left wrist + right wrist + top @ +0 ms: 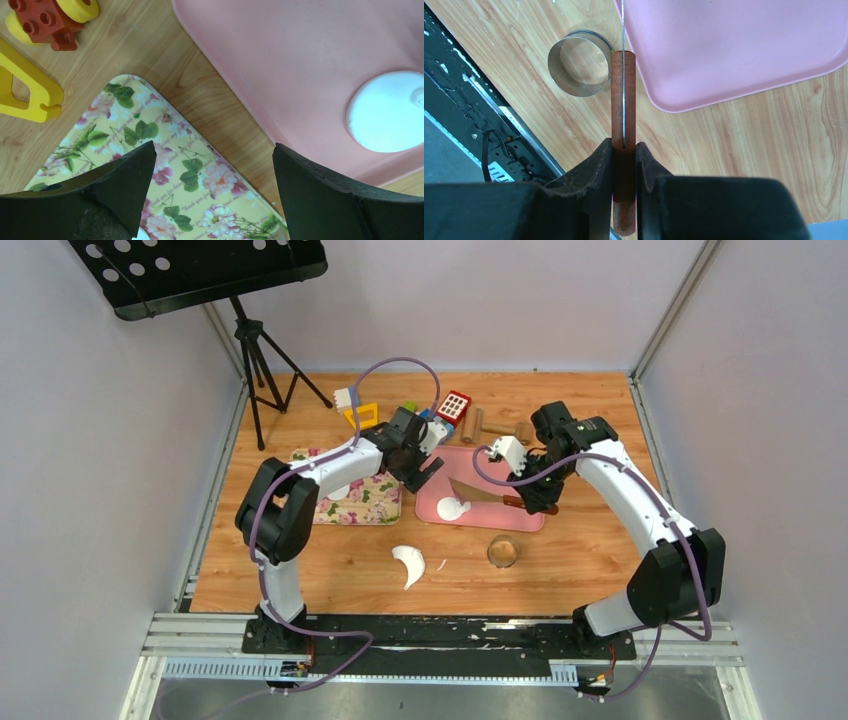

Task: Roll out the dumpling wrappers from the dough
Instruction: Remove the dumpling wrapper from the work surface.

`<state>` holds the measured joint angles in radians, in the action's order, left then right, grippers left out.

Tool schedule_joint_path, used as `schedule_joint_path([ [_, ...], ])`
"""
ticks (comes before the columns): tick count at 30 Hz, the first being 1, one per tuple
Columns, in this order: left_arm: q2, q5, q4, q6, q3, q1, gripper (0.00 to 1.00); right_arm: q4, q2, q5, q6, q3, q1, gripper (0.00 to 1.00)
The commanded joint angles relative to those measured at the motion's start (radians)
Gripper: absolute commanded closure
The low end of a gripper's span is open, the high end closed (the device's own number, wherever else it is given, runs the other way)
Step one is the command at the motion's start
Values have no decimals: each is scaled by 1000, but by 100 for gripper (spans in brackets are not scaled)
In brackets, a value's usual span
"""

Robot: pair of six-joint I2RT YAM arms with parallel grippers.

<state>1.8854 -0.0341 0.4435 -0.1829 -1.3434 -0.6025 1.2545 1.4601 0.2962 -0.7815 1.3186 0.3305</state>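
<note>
The thin white round dough wrapper [385, 112] lies near-left on the pink plastic tray [300, 60]: soft, floppy, probably sticky, best lifted from under its edge. Right fingers [599, 165] clamp the wooden-handled knife [623, 100]; left fingers [125, 185] gape wide, empty.

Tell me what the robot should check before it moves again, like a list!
1. Right gripper shut on the knife by its wooden handle: ok.
2. Left gripper open, holding nothing: ok.
3. Round wrapper lying on the pink board: ok.
4. Knife blade clear of the wrapper: cannot tell.
5. Crescent scrap on the board: not ok, it lies on the table.
6. Metal ring off the board, on the table: ok.
</note>
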Motion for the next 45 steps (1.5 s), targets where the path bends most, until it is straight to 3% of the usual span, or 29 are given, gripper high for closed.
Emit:
schedule_joint_path([
  [1, -11, -3, -35, 18, -1, -3, 6, -28, -21, -19, 20, -8, -4, 100],
  [13, -12, -4, -36, 20, 3, -3, 6, -133, 37, -122, 35, -100, -2, 100],
  [22, -12, -12, -39, 18, 11, -3, 6, -195, -7, -278, 54, -124, 0, 100],
  [45, -26, -24, -26, 14, 6, -3, 6, -158, -50, -465, 57, -113, -13, 100],
])
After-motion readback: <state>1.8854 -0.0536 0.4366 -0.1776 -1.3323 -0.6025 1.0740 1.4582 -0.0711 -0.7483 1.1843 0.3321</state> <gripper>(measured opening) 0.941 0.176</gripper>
